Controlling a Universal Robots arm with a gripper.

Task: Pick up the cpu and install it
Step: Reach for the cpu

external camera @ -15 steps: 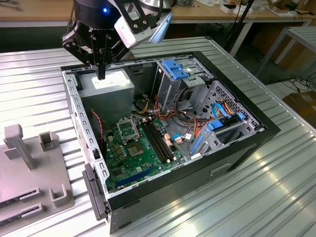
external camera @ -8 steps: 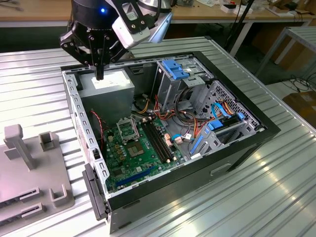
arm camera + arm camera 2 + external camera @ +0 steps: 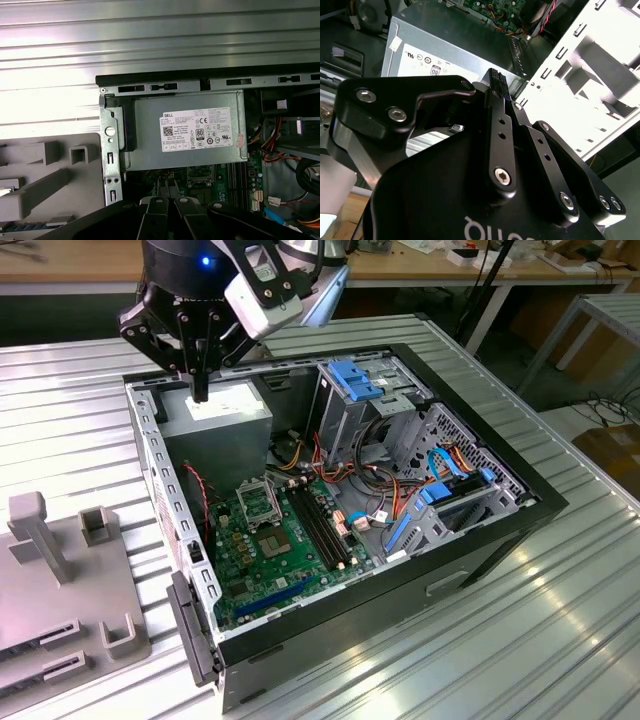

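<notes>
Black pincer (image 3: 200,390) closed on nothing, hanging above the grey metal power-supply box (image 3: 215,420) in a corner of the black computer case (image 3: 505,445). The small silver-grey square cpu (image 3: 272,543) seems to lie mid-way on the green motherboard (image 3: 240,575). I'd judge it light, stiff, delicate; grip opposite edges.

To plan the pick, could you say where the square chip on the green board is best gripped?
Probably by two opposite edges, from straight above: the chip lies flat on the board, its thin sides the only hold, with black slots close beside.
</notes>
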